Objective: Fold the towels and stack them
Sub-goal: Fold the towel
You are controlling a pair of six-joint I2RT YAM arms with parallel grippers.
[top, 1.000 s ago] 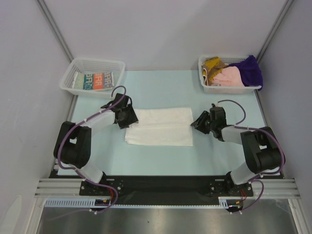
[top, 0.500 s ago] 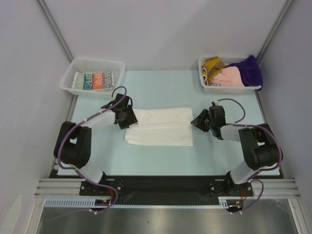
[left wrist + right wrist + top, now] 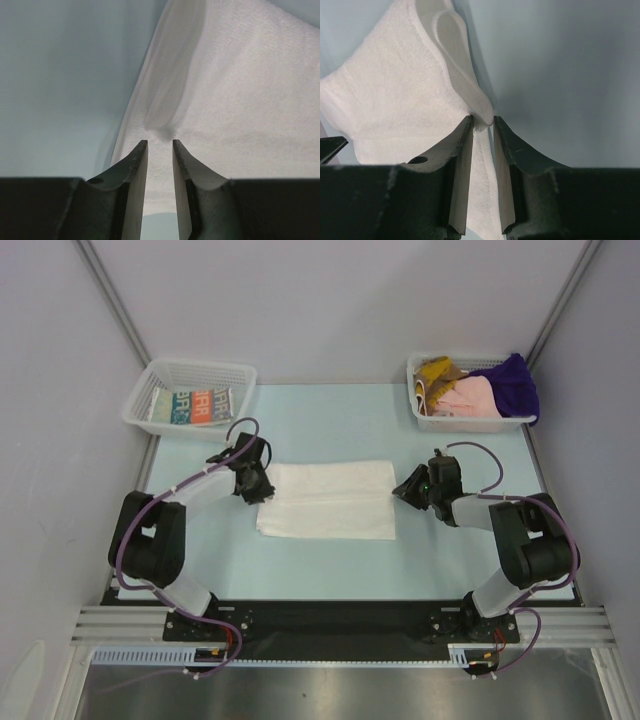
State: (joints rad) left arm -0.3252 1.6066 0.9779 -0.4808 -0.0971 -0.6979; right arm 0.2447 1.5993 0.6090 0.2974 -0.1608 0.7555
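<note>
A white towel (image 3: 330,500), folded into a wide rectangle, lies flat mid-table. My left gripper (image 3: 262,488) is at its left edge. In the left wrist view (image 3: 160,142) the jaws stand narrowly apart over the towel (image 3: 240,90), with cloth between them and a crease running from the tips. My right gripper (image 3: 403,490) is at the towel's right edge. In the right wrist view (image 3: 483,120) its jaws stand slightly apart around a raised lip of the towel (image 3: 395,95).
A white mesh basket (image 3: 200,367) at the back left holds a folded orange-teal-white printed towel (image 3: 195,405). A second basket (image 3: 470,424) at the back right holds mustard (image 3: 435,370), pink (image 3: 470,395) and purple (image 3: 510,385) towels. Grey walls enclose the table.
The right gripper has edged left onto the towel's right edge. The left gripper has narrowed at the left edge. The towel itself has not moved.
</note>
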